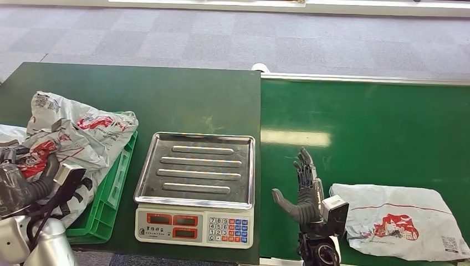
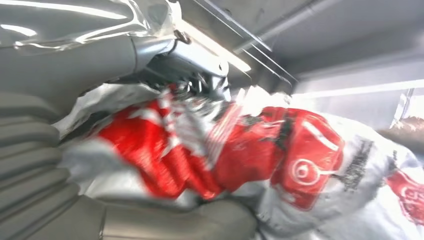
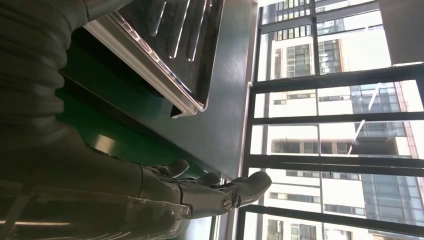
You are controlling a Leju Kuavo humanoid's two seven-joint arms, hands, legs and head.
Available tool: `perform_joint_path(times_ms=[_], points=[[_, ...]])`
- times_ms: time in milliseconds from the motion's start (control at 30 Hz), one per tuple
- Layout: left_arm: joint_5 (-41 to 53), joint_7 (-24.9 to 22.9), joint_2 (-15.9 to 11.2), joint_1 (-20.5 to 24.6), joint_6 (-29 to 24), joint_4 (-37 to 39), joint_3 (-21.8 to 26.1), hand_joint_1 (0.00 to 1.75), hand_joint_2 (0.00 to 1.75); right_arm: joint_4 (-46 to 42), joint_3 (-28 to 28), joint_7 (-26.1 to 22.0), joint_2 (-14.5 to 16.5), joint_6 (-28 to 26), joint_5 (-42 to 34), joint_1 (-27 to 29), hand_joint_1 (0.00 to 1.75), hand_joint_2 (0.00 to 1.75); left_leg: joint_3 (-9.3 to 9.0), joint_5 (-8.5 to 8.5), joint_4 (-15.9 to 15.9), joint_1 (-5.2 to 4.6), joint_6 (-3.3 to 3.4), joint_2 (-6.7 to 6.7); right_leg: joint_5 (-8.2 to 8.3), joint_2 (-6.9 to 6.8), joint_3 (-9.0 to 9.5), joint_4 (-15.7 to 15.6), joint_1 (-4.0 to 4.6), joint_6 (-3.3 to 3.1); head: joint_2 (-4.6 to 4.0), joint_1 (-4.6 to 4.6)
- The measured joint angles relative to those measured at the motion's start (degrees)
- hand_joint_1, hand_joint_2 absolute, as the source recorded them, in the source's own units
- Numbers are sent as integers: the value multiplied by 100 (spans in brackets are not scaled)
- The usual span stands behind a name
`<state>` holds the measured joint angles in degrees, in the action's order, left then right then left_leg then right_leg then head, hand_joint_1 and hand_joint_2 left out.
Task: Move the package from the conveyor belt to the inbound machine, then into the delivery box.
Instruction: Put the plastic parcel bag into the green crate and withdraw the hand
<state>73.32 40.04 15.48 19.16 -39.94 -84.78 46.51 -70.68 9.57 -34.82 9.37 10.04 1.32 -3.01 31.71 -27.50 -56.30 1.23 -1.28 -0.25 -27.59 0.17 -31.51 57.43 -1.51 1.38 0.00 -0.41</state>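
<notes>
Head view: a grey package (image 1: pixel 400 227) with a red printed logo lies flat on the green conveyor belt (image 1: pixel 366 127), its long axis running across the belt from left to right. There is a small square code at its right end and fine print beside the logo, too small to read. The right hand (image 1: pixel 304 191) stands upright just left of the package, close to its near left corner, fingers straight and apart, thumb out to the left, holding nothing. On the dark green worktop (image 1: pixel 138 94) to the left sits a scale (image 1: pixel 195 188) with a ribbed steel pan, three red displays and a keypad of white, red and blue keys; a short line of print above the displays cannot be read. Further left, a green crate (image 1: pixel 108 202) holds crumpled grey bags (image 1: pixel 72 133) with the same red print.

Left wrist view: the left hand (image 2: pixel 45 165) is pressed close against red-and-white printed bag plastic, blurred; whether its fingers grip it cannot be told.

Right wrist view: the right hand's fingers (image 3: pixel 235 190) reach out straight and parted, near the corner of the scale's steel pan (image 3: pixel 170 45).
</notes>
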Motion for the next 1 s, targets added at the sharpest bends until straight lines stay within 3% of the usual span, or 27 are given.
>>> perform_joint_path(times_ms=[267, 567, 1000], points=[[-967, 0, 14, -36, -2, -104, -309, 0, 175, -7, -6, 33, 8, 25, 21, -5, 0, 175, 4, 0, 0, 0, 0, 9, 2, 8, -3, 1, 1, -2, 0, 0], [-1174, 0, 14, -95, -4, -437, -594, 0, 175, -7, -4, 32, 14, 32, 20, -7, 0, 175, 3, 0, 0, 1, 0, 7, 2, 9, -3, 1, 1, -2, 0, -1], [-3139, 0, 26, -313, -5, -2221, -1374, 0, 175, 153, 99, -84, 2, 9, -124, -156, 0, 175, 5, 0, 0, 1, 0, 4, 2, 8, -4, 2, 2, -2, 0, -1]])
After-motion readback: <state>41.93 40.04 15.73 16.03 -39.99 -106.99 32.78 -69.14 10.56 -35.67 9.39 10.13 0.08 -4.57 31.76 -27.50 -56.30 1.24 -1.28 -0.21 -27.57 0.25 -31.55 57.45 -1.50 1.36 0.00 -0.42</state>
